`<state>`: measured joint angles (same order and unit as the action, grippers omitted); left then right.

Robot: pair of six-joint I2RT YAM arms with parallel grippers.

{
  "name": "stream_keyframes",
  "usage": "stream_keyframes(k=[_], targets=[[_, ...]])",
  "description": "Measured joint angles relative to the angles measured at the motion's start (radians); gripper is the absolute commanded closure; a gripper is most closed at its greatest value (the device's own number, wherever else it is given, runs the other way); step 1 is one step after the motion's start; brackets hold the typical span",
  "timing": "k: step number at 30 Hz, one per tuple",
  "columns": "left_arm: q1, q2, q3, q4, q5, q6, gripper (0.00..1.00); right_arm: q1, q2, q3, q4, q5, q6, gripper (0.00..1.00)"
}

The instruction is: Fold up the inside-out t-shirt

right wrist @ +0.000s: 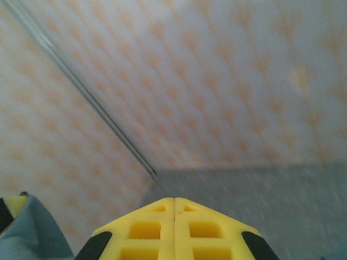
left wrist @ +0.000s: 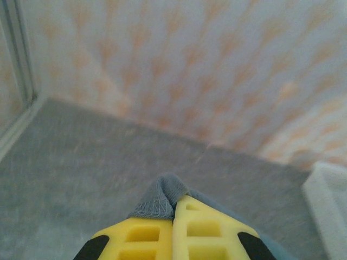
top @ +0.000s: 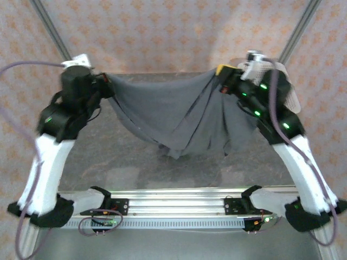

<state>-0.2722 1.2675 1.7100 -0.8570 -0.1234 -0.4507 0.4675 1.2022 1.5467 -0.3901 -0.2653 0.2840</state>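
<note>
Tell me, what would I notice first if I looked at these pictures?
The big dark grey t-shirt grabs the eye: it hangs like a hammock over the middle of the table, its lowest folds drooping toward the surface. The left end effector pinches one upper side and the right end effector the other, both shut tight. In the left wrist view, a tuft of grey cloth pokes out between the yellow fingers.

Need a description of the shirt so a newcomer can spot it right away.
Start at the grey table in front of the two arms. Slung between them like a hammock is the t-shirt, pinched at one end by the left gripper and at the other by the right gripper. It is plain dark slate cloth, sagging toward the table.
</note>
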Motion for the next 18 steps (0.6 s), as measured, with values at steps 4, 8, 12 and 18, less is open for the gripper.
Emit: stream_keyframes(k=[4, 8, 12, 18], targets=[[0.114, 0.253, -0.181, 0.120, 0.116, -0.049, 0.87, 0.000, 0.241, -0.079, 0.000, 0.016, 0.005, 1.00], [0.200, 0.450, -0.239, 0.152, 0.208, -0.079, 0.72, -0.002, 0.501, -0.108, -0.019, 0.008, 0.008, 0.97], [0.262, 0.432, -0.262, 0.172, 0.310, -0.096, 0.57, -0.004, 0.643, -0.082, -0.056, 0.012, 0.019, 0.65], [0.132, 0.060, -0.474, 0.219, 0.453, -0.212, 0.56, -0.023, 0.535, -0.132, -0.063, 0.159, 0.047, 0.40]])
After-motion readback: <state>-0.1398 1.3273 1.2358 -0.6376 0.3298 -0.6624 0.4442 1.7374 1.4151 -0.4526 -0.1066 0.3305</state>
